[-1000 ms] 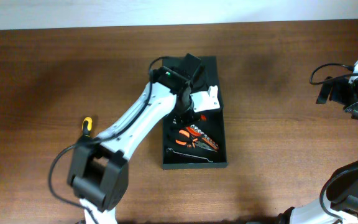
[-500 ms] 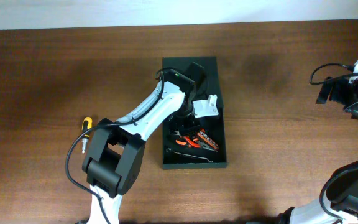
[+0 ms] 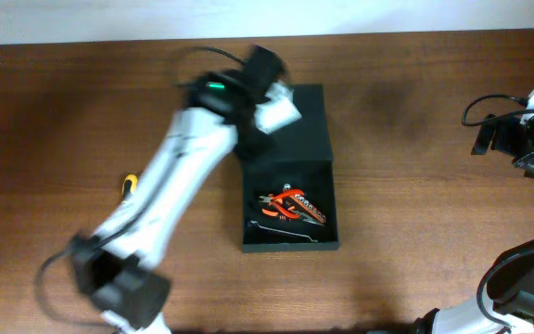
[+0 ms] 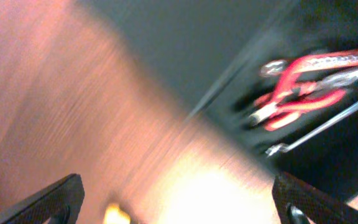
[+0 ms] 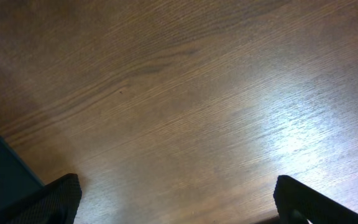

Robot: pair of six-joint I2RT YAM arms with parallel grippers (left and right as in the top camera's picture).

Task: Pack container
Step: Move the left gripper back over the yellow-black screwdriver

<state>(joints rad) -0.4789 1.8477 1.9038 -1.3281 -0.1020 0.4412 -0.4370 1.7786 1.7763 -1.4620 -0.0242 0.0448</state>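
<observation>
The container [image 3: 306, 130] looks like light, stiff card to me, its flap lid bendable; I'd take the flap's free edge. My left gripper [image 4: 176, 196] and right gripper [image 5: 176, 199] gape empty.

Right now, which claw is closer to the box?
Left. The left claw is at the box's lid corner; the right claw is far off at the table's right side.

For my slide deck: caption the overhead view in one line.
Blurred left arm at the open container holding orange-handled tools; right arm far right.
</observation>
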